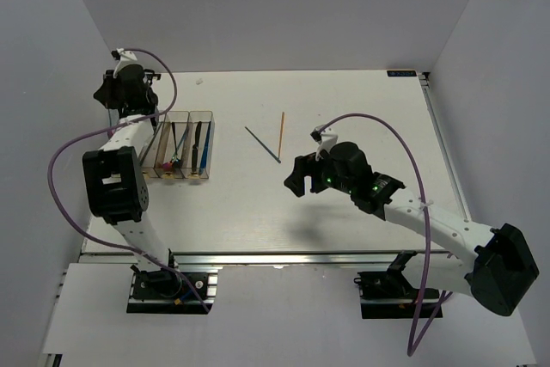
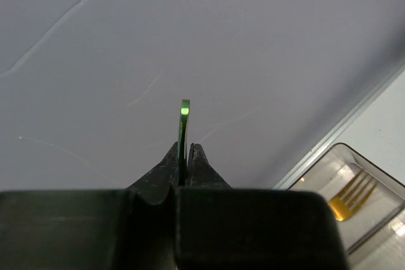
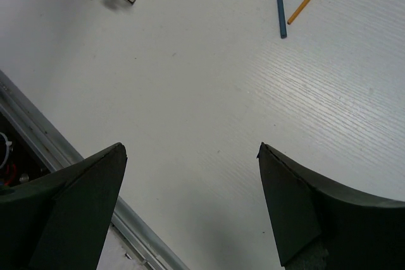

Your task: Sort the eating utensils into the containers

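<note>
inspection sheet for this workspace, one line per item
surface: white table, no spills seen
job's things: blue stick and orange stick loose on table, near ends close but apart; bins hold utensils, gold fork among them
clutter: nothing seen
grippers: left gripper shut on thin green utensil; right gripper open, empty
cables: purple cable looping off each arm, clear of the sticks
surroundings: grey walls, metal rail at near edge

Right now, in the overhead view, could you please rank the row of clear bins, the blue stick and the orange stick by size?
1. Row of clear bins, clearly largest.
2. Blue stick and orange stick: about equally long and thin, too close to rank.
</note>
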Robot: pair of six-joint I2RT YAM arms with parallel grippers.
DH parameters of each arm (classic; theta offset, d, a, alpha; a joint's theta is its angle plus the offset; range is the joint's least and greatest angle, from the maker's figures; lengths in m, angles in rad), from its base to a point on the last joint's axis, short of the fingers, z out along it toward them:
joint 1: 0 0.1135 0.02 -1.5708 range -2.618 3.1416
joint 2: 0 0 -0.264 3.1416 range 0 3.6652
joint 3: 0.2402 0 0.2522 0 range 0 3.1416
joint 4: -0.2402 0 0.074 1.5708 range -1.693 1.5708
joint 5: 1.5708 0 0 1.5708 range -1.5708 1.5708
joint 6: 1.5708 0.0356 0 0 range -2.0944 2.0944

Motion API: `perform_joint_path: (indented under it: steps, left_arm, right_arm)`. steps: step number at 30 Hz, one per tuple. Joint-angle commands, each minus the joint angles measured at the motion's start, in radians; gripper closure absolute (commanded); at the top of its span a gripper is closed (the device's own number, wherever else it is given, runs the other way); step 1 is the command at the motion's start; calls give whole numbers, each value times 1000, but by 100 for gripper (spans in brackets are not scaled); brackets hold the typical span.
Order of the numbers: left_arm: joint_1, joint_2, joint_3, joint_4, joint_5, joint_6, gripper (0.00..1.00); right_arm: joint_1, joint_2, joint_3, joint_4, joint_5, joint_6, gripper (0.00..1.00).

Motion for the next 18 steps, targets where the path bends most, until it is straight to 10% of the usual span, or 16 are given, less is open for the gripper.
perform_joint_path:
  steps: [1, 18]
  left_arm:
    - [6, 32, -23, 215, -22, 104, 100]
    - [65, 146, -166, 393, -31, 28, 96]
  right_arm:
    - [3, -37, -21, 76, -46, 12, 11]
    - [5, -3, -5, 67, 3, 5, 11]
